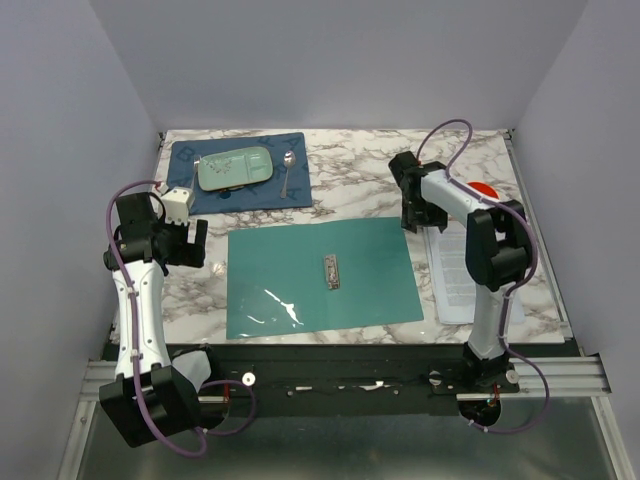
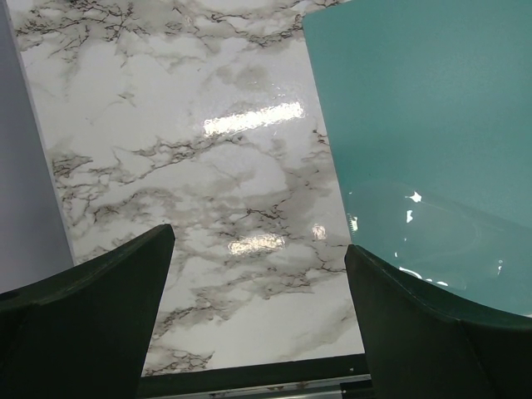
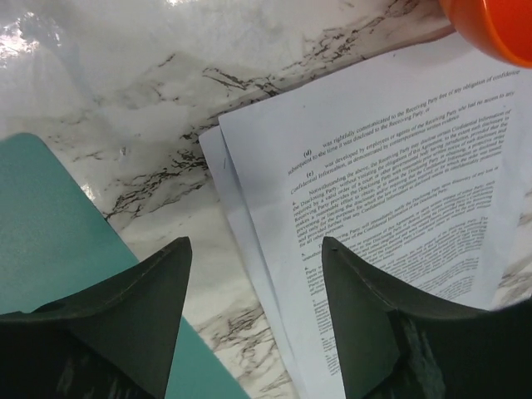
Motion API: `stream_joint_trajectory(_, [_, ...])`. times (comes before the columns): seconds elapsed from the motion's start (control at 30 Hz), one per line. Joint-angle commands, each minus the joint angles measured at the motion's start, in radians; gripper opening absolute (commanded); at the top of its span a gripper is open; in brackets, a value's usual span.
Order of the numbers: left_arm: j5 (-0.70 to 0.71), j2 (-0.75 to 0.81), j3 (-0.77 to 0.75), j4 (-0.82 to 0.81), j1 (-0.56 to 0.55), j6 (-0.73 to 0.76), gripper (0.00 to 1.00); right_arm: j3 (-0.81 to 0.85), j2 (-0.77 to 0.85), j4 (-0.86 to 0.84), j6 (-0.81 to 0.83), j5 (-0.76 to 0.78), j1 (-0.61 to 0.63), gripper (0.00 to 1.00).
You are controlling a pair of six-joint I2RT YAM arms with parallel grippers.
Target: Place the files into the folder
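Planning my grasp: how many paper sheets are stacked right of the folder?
2 visible: the top sheet, and a second sheet peeking from under its edge nearest the folder. More may be hidden beneath.

Pale lavender walls (image 1: 330,60) around a glossy marble-patterned table (image 1: 360,180).

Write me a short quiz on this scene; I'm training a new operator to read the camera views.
1. True or false: the white printed paper sheets already lie inside the thin teal-green file folder.
2. The sheets lie on which side of the folder? A) the robot's left B) the robot's right C) beyond its far edge
3. Fill in: the right gripper has its jaws ____, holding nothing.
Key: 1 false; 2 B; 3 open.
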State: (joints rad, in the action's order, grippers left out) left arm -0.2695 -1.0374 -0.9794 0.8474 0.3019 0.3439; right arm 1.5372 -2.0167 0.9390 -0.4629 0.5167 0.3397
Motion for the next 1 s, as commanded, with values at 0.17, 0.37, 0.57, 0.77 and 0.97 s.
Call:
stream_joint_trajectory(0.17, [0.015,0.039,0.007,0.021,0.008,0.061,0.99,0.170,-0.114,0.084,0.001,0.014,0.002,0.76])
stream_joint_trajectory(0.37, [0.018,0.040,0.001,0.022,0.008,0.066,0.99,0.212,-0.174,0.138,-0.025,0.039,0.001,0.70])
stream_joint_trajectory(0.57, [0.016,0.033,0.002,0.016,0.008,0.066,0.99,0.204,-0.175,0.165,-0.029,0.084,-0.007,0.64])
stream_joint_trajectory(0.77, [0.012,0.030,0.013,0.005,0.008,0.066,0.99,0.163,-0.149,0.155,-0.014,0.108,-0.022,0.54])
stream_joint_trajectory(0.97, [0.012,0.030,0.018,0.004,0.009,0.067,0.99,0.130,-0.143,0.135,-0.013,0.098,-0.034,0.46])
